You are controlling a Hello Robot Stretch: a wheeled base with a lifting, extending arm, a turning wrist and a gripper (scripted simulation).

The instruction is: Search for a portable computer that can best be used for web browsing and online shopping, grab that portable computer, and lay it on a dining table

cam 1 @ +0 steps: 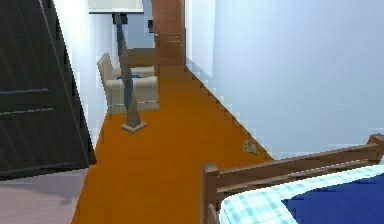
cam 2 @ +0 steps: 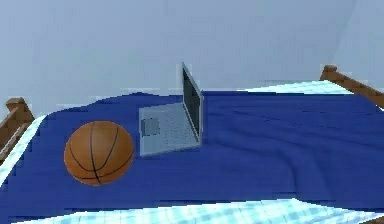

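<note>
Search phase: we judge it complete. The laptop (cam 2: pixel 172 118) stands with its lid raised on the blue cover of the bed (cam 2: pixel 290 140), near the middle. A basketball (cam 2: pixel 99 152) lies just beside it, toward the arm side view's left.

Grasp phase: not yet done. The laptop rests on the bed. We cannot tell the state of the claw.

Delivery phase: not yet done. The forward view presents the bed frame (cam 1: pixel 290 167), open orange floor (cam 1: pixel 170 150), a floor lamp (cam 1: pixel 122 70), an armchair (cam 1: pixel 125 85) and a door (cam 1: pixel 168 30). We judge that the dining tabletop has yet to be found.
</note>
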